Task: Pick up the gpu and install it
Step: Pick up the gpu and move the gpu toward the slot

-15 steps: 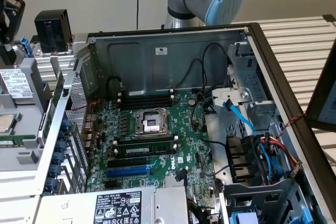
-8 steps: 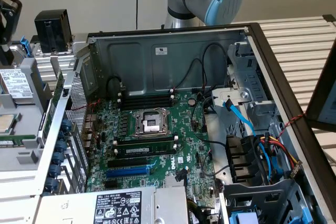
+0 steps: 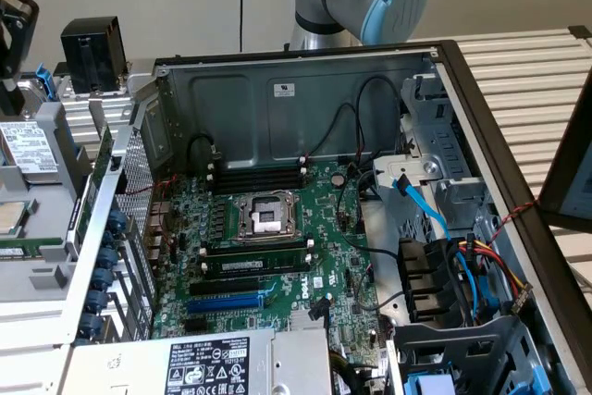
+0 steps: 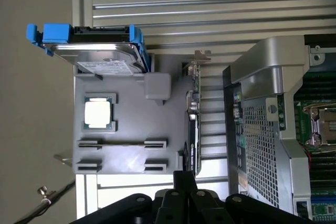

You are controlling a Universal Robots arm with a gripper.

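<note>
Reads as light and stiff but fragile: the gpu, seen edge-on as a thin green board under a black shroud, standing upright at the rim of the grey parts tray, just beside the perforated wall of the open computer case. Best taken across the two flat faces near mid-length, on shroud and board together, clear of the metal bracket at the far end and of the contact edge; pinched at one end, would likely twist or tip. Finds the claw fully shut with nothing in it, its tips in the air well above the card, not touching it. Cannot make out the card's lettering, its connector edge down in the tray, or its near end behind the claw.
</note>
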